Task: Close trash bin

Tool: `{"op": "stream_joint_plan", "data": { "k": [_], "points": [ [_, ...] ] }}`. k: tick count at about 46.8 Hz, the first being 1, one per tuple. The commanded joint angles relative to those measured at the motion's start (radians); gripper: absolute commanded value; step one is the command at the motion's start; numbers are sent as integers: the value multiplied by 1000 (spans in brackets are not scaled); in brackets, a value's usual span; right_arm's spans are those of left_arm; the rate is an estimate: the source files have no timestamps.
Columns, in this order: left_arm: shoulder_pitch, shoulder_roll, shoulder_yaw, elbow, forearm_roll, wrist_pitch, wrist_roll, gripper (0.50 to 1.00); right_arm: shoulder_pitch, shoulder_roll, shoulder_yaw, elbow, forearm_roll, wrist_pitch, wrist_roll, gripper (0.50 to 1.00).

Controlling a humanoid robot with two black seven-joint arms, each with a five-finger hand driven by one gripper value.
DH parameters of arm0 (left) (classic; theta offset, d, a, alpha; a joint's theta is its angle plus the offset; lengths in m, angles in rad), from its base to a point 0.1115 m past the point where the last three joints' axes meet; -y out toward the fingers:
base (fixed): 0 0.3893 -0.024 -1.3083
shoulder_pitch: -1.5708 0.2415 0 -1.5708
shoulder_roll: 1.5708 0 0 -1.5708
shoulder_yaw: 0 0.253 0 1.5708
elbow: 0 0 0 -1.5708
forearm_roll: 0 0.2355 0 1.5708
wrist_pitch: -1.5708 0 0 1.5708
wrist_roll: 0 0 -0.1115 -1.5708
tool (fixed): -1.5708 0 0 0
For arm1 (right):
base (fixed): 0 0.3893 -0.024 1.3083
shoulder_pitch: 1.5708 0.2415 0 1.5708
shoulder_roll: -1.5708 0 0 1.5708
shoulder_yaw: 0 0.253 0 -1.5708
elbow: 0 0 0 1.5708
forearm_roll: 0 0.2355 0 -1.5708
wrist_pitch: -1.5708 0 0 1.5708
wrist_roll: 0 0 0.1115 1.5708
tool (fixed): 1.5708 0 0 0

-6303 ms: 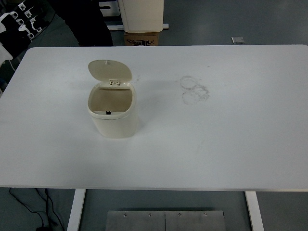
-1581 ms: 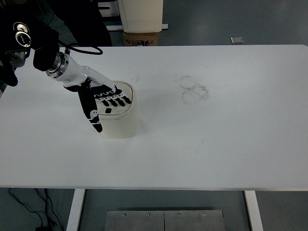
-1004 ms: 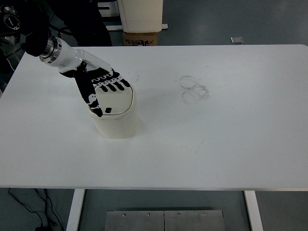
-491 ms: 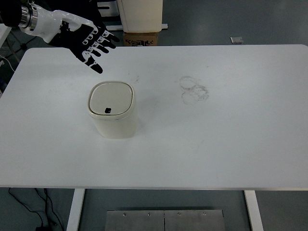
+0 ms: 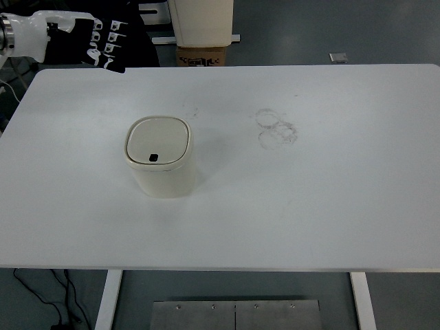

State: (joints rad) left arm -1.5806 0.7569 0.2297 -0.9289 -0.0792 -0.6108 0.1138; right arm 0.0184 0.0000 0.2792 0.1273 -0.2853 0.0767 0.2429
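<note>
While the trash bin (image 5: 159, 157) stood lid-shut towards the white desk's (image 5: 330, 192) left edge, left hand (image 5: 96, 47) hung over the far-left corner, fingers (image 5: 113, 60) loosely extended, holding nothing.

- The white worktop (image 5: 330, 206) runs nearly the full width of the view, with its near edge towards the bottom.
- A cream trash bin (image 5: 162, 159) stands upright on the left half, its lid shut flat.
- Faint grey ring-shaped smudges (image 5: 277, 128) mark the surface right of centre, well apart from the bin.
</note>
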Motion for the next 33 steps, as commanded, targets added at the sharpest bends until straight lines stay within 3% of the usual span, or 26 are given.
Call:
{"op": "stream_joint_plan", "data": {
  "k": [1,23,33],
  "points": [
    [63,5,-72,27,-2,0,-2,1000,0,0,0,0,0,0,1,991],
    [367,7,-480,251,-126,0,-63,1000,0,0,0,0,0,0,1,991],
    [467,4,-563,309,-206,66,-100,1000,0,0,0,0,0,0,-1,991]
  ]
}}
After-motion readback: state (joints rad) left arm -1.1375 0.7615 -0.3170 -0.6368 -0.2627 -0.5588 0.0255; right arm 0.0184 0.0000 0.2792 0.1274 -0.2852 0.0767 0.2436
